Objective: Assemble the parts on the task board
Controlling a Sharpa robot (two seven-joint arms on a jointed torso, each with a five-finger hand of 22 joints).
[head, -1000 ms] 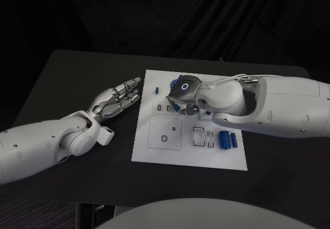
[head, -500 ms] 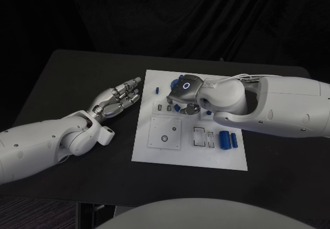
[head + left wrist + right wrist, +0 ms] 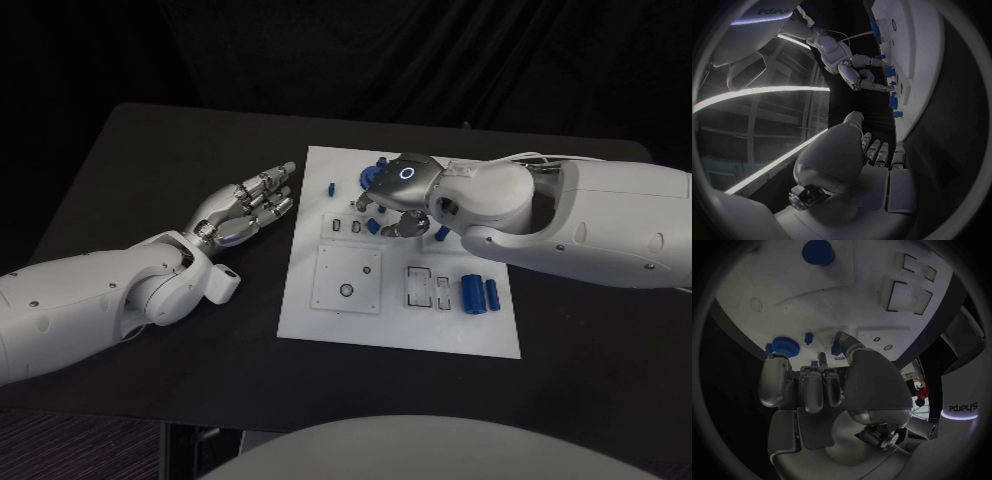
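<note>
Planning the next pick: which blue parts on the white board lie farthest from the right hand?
The two blue cylinders lying side by side near the task board's right edge, apart from the right hand.

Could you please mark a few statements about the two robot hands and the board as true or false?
1. The left robot hand lies on the black table, beside the board. True.
2. The left robot hand holds a blue part. False: it holds nothing, fingers stretched out.
3. The right robot hand is over the far half of the board. True.
4. Two blue cylinders lie on the table off the board. False: they lie on the board, near its right edge.
5. The right robot hand rests on the bare table. False: it is above the board, among the blue parts.
</note>
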